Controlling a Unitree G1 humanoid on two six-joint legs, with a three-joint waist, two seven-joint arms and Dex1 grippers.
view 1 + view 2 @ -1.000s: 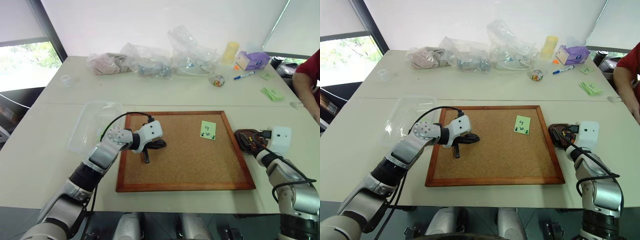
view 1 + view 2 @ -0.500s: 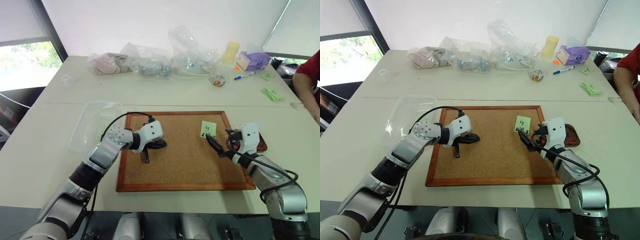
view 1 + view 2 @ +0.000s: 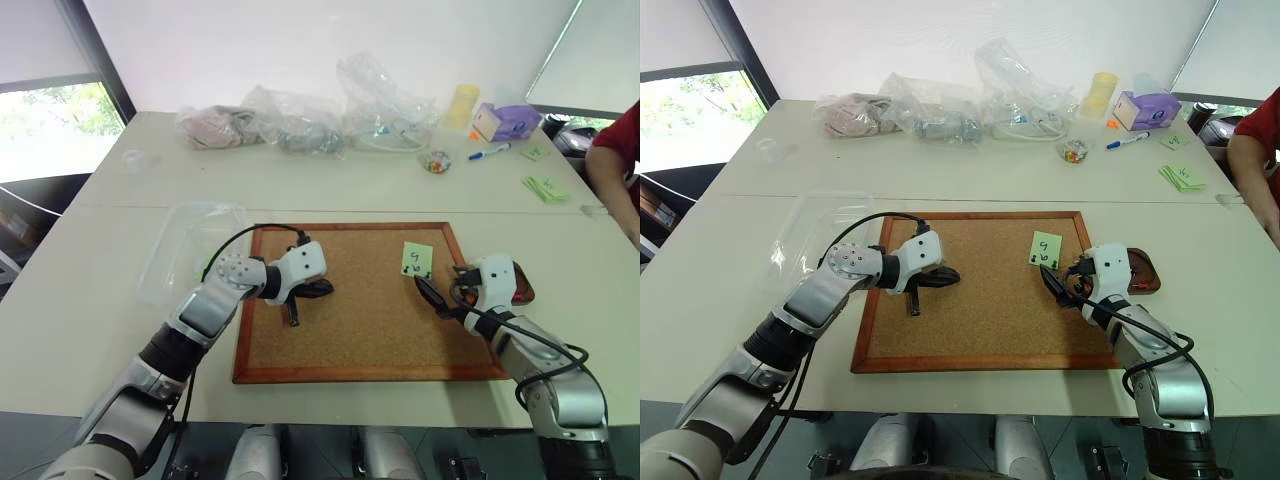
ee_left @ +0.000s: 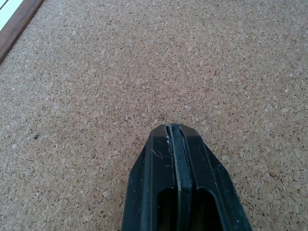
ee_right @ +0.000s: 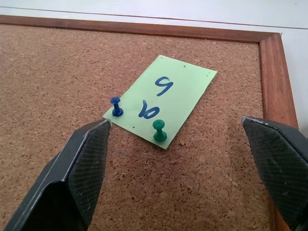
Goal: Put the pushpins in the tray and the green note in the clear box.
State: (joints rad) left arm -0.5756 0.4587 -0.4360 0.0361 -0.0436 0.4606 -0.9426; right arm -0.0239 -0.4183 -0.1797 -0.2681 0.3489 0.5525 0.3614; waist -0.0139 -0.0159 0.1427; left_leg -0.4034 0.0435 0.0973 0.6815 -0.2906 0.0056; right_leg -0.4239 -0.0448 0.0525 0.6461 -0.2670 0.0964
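Observation:
The green note [image 5: 161, 98], marked with a "9", lies on the cork board [image 3: 370, 320] near its far right corner. A blue pushpin [image 5: 116, 107] and a green pushpin [image 5: 159, 130] stick in the note's near edge. My right gripper [image 5: 176, 122] is open, low over the board, with its fingers spread either side of the note's pinned end. The dark brown tray [image 3: 522, 290] sits off the board's right edge, partly behind that wrist. My left gripper [image 3: 322, 288] is shut and empty over the board's left part. The clear box [image 3: 190, 250] lies left of the board.
Crumpled plastic bags [image 3: 300, 125], a bead cluster [image 3: 435, 161], a marker [image 3: 488, 152], a purple box [image 3: 505, 120] and a stack of green notes [image 3: 545, 187] lie at the table's back and right. A person's red sleeve [image 3: 615, 150] reaches in at the far right.
My right gripper has swung left from over the tray to the board, stopping just short of the green note. The left gripper has stayed where it was.

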